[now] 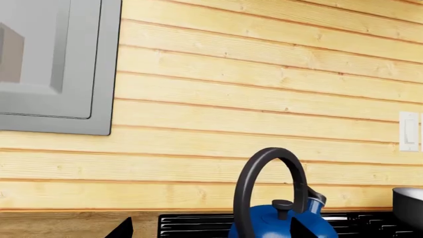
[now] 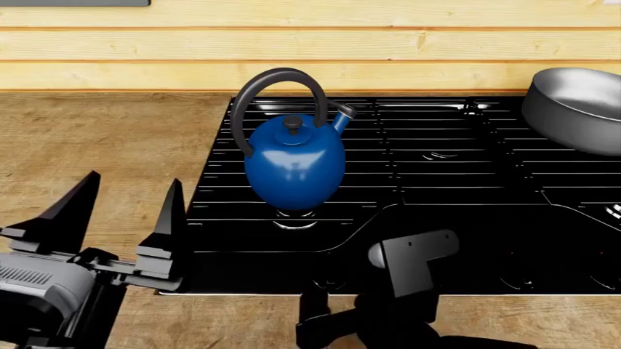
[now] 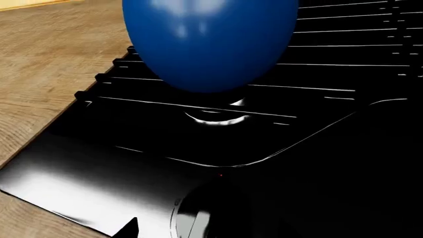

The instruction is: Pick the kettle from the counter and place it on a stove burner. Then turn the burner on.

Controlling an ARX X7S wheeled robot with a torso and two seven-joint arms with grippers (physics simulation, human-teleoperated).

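The blue kettle (image 2: 294,163) stands upright on the front-left stove burner (image 2: 296,218) of the black cooktop (image 2: 437,167). It also shows in the left wrist view (image 1: 284,223) and the right wrist view (image 3: 208,39), with the burner cap (image 3: 218,116) under it. My left gripper (image 2: 131,182) is open and empty over the wooden counter (image 2: 97,138), left of the cooktop. My right gripper (image 3: 211,232) is low at the cooktop's front edge, before a round knob (image 3: 191,218). Both of its fingertips (image 3: 132,228) show, set wide apart. In the head view its fingers are hidden against the black surface.
A silver-grey pot (image 2: 577,105) sits on the far-right burner, also seen in the left wrist view (image 1: 409,203). A pale plank wall (image 1: 264,99) runs behind, with a white switch (image 1: 409,131) and a grey cabinet (image 1: 53,64).
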